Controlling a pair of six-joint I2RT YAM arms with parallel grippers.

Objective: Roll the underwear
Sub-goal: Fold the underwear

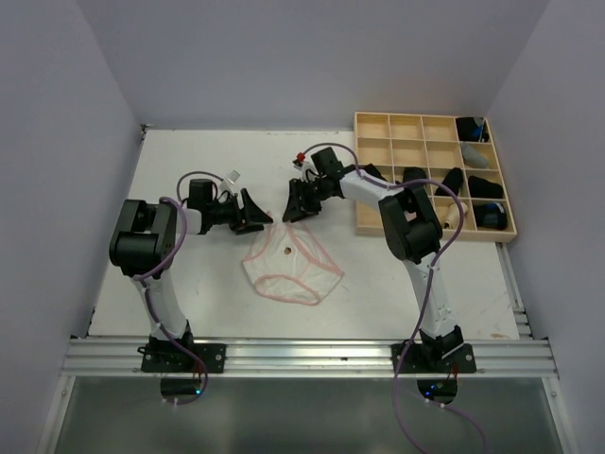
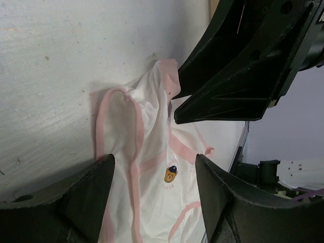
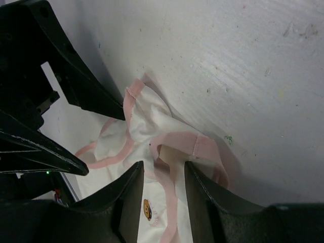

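One whitish underwear (image 1: 288, 268) with pink edging lies rumpled and flat on the white table, its bear print (image 2: 170, 174) facing up. My left gripper (image 1: 257, 219) hovers open at its far left corner, the cloth (image 2: 152, 152) lying below the wide gap between the fingers. My right gripper (image 1: 295, 210) faces it from the right, open, its fingers straddling a raised fold of the pink waistband (image 3: 185, 144) without pinching it. Both tips nearly meet: the right gripper (image 2: 243, 66) fills the left wrist view's top right. Black rolled underwear (image 1: 487, 187) sit in the tray.
A pale wooden grid tray (image 1: 378, 175) stands at the back right, the right arm's elbow (image 1: 411, 222) close to its front edge. Grey walls close in both sides. An aluminium rail (image 1: 302, 355) runs along the near edge.
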